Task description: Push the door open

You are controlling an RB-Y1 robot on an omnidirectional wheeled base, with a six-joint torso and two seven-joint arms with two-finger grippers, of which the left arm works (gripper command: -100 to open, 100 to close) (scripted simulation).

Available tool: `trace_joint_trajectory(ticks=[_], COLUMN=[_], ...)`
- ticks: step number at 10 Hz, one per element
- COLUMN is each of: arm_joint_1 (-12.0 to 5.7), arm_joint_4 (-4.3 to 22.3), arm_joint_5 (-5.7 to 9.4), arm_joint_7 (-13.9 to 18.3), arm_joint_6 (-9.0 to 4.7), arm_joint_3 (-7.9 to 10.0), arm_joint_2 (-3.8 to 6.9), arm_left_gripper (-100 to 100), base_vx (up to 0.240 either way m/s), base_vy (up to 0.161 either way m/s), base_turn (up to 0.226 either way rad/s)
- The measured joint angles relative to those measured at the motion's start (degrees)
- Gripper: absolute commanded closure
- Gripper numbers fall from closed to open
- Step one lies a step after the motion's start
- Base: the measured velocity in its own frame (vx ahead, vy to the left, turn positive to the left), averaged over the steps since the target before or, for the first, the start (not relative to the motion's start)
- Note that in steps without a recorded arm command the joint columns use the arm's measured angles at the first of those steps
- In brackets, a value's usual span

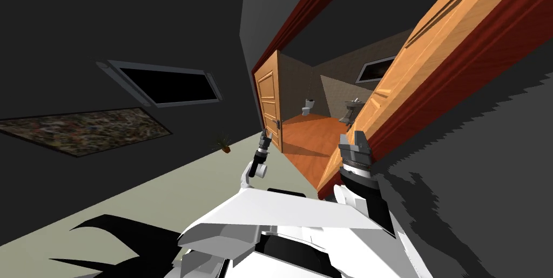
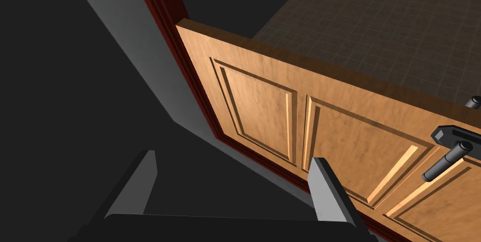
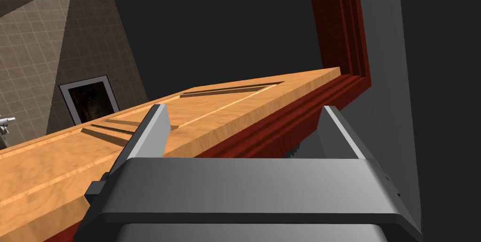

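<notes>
While beside door, right tool agape.

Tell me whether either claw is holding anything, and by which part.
Nothing is held. The left claw is open near the left door, off its handle; the right claw is open by the right door.

Doorway straight ahead with two leaves, left door leaf and right door leaf, both ajar, gap between them. Left tool sits just before the left door leaf, near its handle. Right tool is close by the right door leaf's near face. Toilet and sink lie behind the doorway, toilet left of sink. Potted plant stands on the floor, left of the doorway.
</notes>
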Motion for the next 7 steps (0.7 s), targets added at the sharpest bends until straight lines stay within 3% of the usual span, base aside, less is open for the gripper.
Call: trace_joint_trajectory(ticks=[3,7], arm_joint_1=[-2.15,-5.49], arm_joint_4=[3.57,8.83], arm_joint_5=[-0.43,-1.27], arm_joint_7=[1.11,2.2], arm_joint_6=[0.36,0.95], arm_joint_3=[-1.18,-3.09], arm_joint_2=[0.53,0.45], arm_left_gripper=[-100,-100], base_vx=[0.089,0.09], base_vy=[0.087,0.097], base_turn=[-0.026,-0.028])
